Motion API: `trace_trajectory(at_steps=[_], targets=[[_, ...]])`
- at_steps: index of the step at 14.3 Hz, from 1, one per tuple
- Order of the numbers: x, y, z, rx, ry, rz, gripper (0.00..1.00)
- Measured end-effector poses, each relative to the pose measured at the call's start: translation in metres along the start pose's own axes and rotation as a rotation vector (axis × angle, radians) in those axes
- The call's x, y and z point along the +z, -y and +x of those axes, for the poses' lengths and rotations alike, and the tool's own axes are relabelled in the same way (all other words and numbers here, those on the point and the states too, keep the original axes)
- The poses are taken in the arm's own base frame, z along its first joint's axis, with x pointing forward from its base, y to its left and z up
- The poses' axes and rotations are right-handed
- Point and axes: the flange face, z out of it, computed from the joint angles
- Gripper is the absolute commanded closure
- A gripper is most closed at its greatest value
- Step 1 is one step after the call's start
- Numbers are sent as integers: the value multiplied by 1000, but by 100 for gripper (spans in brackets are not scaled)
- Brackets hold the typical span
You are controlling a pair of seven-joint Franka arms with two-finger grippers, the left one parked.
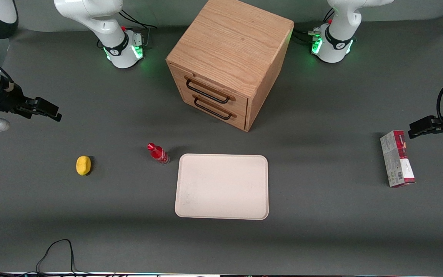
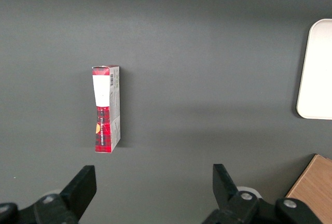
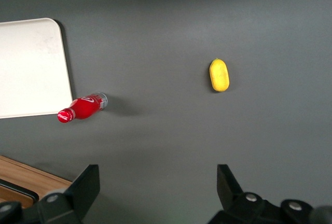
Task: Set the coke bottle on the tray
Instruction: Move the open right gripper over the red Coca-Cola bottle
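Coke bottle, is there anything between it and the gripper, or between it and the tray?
Nothing visible. The gripper, fingers open, hangs over bare table at the working arm's end. The lemon lies off that line, nearer the front camera. The coke bottle stands beside the tray, nothing between them.

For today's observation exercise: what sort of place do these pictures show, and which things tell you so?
Probably a robotics lab bench: bolted-down arm bases with green lights, a dark grey mat-covered table holding test props like the small red coke bottle, and the open end effector hovering above the table.
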Motion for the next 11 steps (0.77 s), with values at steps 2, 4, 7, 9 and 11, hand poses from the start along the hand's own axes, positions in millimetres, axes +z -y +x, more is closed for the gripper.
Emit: trace_trajectory(at_steps=[2,4,7,9,11], targets=[[0,4,-1,-7,-1,-3,0],[0,5,-1,-9,-1,-3,0],[5,32,1,-9,-23,0,0],[16,70,5,-2,-46,11,0],[26,116,15,-44,-55,30,0]])
